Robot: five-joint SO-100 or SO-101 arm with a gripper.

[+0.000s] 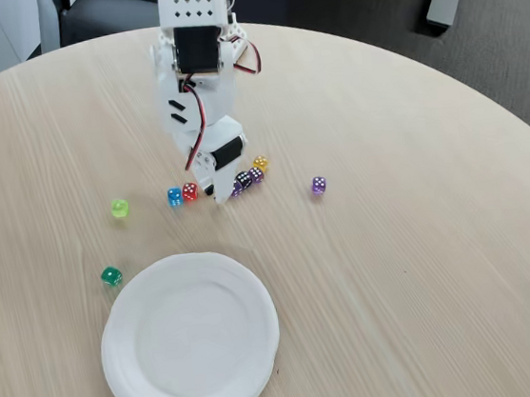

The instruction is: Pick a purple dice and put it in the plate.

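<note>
The purple dice point(241, 181), a deep violet cube, lies on the table in the fixed view, right against the right side of my gripper point(223, 192). The white gripper points down with its tips at the tabletop. Its body hides how the jaws stand, and I cannot tell whether the die sits between them or just beside them. The white plate point(132, 376) rests at the near edge of the table, below and left of the gripper, with nothing in it.
A pinker purple die point(255, 175) and an orange die point(260, 164) touch the cluster at the gripper's right. Another purple die point(318, 186) lies further right. Red point(190, 192) and blue point(175, 196) dice sit left of the gripper, a yellow-green die point(120, 208) and a green die point(111, 274) further left.
</note>
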